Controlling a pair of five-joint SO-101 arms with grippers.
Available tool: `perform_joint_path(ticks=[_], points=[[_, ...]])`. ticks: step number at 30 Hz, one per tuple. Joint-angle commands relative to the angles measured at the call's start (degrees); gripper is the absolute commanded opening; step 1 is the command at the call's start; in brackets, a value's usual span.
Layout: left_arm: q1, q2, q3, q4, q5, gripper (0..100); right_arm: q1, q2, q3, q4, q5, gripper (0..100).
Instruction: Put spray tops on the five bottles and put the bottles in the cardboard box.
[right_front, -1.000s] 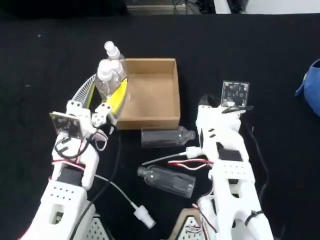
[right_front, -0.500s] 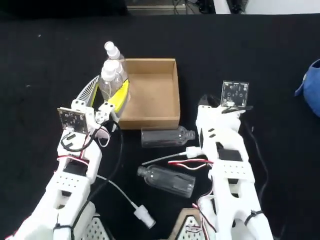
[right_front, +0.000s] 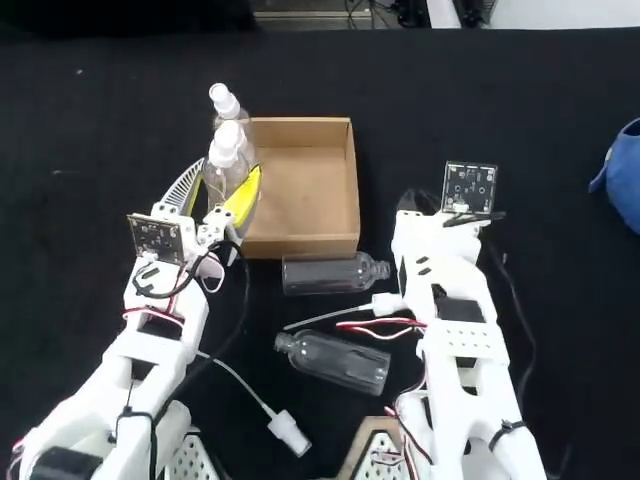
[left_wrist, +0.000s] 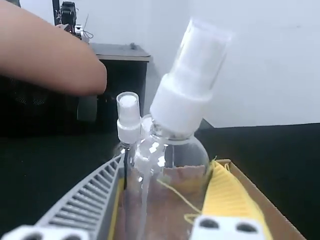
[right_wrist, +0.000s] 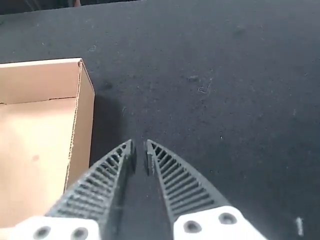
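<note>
While our left hand (right_front: 226, 170) clamped a capped bottle (left_wrist: 170, 155) just beside the cardboard box (right_front: 300, 243), our right hand (right_wrist: 140, 146) was closed.

This looks like a robotics lab or workroom. White printed arms (right_front: 455, 340) with bare red and white wires (right_front: 375, 325) stand on a desk (right_front: 520, 120) draped in black cloth. Beyond the left hand (left_wrist: 169, 164) are a plain white wall (left_wrist: 260, 60) and a dark cabinet (left_wrist: 125, 75) carrying more equipment (left_wrist: 67, 12).
</note>
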Motion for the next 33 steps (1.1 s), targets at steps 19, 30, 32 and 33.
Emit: perform_joint_path(ticks=[19, 30, 32, 33], points=[[-3.56, 13.01, -3.56, -8.79, 6.77, 3, -1.32, 0.48, -0.22, -1.67, -0.09, 1.1], [-3.21, 18.37, -6.29, -8.79, 6.86, 3, -1.32, 0.48, -0.22, -1.67, -0.09, 1.1], [-3.21, 18.99, -6.29, -8.79, 6.86, 3, -1.32, 0.48, -0.22, -1.67, -0.09, 1.1], [-3.21, 19.25, -6.29, -8.79, 6.86, 3, -1.32, 0.48, -0.22, -1.67, -0.09, 1.1]])
